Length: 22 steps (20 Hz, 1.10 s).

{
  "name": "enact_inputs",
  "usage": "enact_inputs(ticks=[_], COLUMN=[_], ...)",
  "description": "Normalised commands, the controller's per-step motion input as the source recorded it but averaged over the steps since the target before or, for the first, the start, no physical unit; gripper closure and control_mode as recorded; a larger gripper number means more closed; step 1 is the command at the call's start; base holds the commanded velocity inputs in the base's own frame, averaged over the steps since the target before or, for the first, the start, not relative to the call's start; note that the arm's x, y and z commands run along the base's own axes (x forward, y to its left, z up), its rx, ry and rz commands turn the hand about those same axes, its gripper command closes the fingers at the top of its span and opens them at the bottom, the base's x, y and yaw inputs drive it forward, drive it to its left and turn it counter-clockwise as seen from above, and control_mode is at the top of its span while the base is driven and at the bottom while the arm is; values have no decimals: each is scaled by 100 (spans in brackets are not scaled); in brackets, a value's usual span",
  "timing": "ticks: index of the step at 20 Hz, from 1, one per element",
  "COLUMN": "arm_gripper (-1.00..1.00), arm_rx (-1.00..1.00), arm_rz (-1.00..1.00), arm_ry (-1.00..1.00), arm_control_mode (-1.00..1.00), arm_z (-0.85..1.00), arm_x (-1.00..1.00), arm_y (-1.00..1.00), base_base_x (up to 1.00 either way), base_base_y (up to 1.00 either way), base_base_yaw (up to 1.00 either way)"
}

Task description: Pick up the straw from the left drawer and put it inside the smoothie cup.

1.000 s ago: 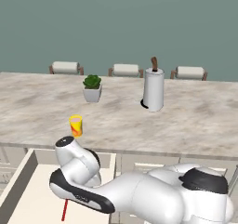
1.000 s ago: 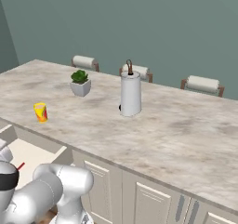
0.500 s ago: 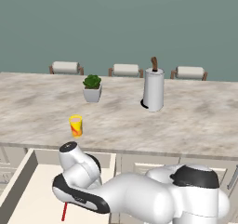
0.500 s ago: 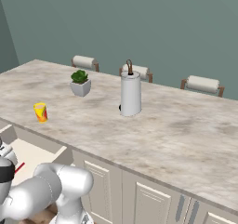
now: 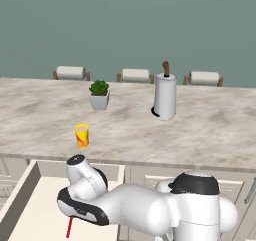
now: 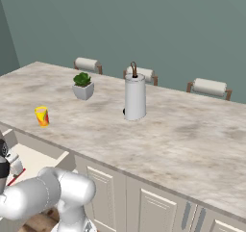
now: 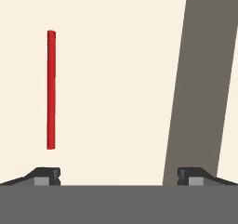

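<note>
— Start at the left. What lies in the left drawer (image 5: 30, 185)?

— It stands pulled out below the counter (image 5: 200, 130), its pale floor bare in the left base view apart from the straw (image 5: 69, 228). Only a short red end of it pokes out under the arm; the rest is hidden by the white body.

— And through the hand view?

— There the straw (image 7: 51, 89) shows whole, lying flat on the cream floor, lined up just above the left fingertip (image 7: 45, 175) and not touching it. The gripper (image 7: 118, 176) has its jaws spread wide, nothing between them (only their dark tips show at the bottom). A broad grey band runs up the right side; I cannot tell whether it is shadow or a drawer wall.

— The cup?

— The smoothie cup (image 5: 81, 135) stands upright on the counter near its front edge, behind the drawer, well apart from the straw. Its swirl marks are too small to read clearly.

— Further right?

— A potted plant (image 5: 99, 94), then a paper towel holder (image 5: 165, 96), both farther back. Along the counter's far edge stand three chairs with pale backrests, blurred.

— Does the right base view add anything?

— A sliver of straw (image 6: 16, 176) at the left edge beside the arm; the drawer is mostly cut off there.
</note>
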Motion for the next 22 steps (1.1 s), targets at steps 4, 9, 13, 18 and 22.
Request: enact_inputs(ticks=[4,9,13,18,22], arm_gripper=[-100,-100,-100,-100,-100], arm_rx=[0,0,0,0,0], arm_rz=[-2,0,0,0,0], arm_ry=[0,0,0,0,0], arm_control_mode=[-100,-100,-100,-100,-100], arm_z=[-17,-17,-25,-24,-21], arm_x=[14,18,7,12,12], arm_y=[9,22,20,20,21], base_base_x=[0,0,0,0,0], base_base_y=[0,0,0,0,0], base_base_yaw=[0,0,0,0,0])
